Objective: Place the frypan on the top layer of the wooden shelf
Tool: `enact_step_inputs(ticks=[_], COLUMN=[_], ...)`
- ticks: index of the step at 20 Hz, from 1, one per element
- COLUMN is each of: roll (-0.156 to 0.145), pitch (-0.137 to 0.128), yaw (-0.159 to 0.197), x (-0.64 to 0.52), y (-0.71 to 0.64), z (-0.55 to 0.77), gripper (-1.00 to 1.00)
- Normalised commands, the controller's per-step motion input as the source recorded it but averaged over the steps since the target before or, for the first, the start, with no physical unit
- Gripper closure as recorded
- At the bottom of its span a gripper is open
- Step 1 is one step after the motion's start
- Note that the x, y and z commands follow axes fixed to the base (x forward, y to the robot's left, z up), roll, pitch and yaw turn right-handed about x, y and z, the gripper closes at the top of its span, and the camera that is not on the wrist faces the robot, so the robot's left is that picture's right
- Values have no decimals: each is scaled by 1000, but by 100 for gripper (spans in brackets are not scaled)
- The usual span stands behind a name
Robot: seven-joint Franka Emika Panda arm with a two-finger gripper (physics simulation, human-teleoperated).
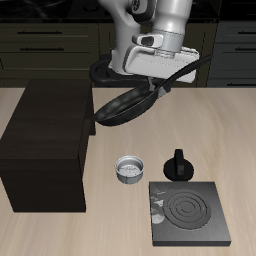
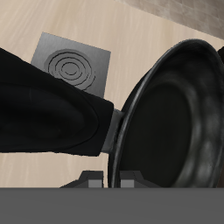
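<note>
Exterior view shows the pincer (image 1: 168, 82) clamped on the frypan (image 1: 125, 103) rim, pan hanging tilted below it, lifted clear to reach the wooden shelf (image 1: 45, 125) top.

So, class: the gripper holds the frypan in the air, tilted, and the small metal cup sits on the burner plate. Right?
Not quite. The exterior view shows the metal cup on the bare tabletop, beside the burner plate. The gripper does hold the frypan aloft, tilted.
</note>
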Motion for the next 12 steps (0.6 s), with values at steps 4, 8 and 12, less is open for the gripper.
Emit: enact_step_inputs(ticks=[4, 8, 12], roll=[-11, -42, -24], pitch=[5, -2, 9], yaw=[22, 25, 15], x=[123, 123, 32], y=[-71, -195, -138], z=[-61, -26, -37], gripper=[100, 100, 100])
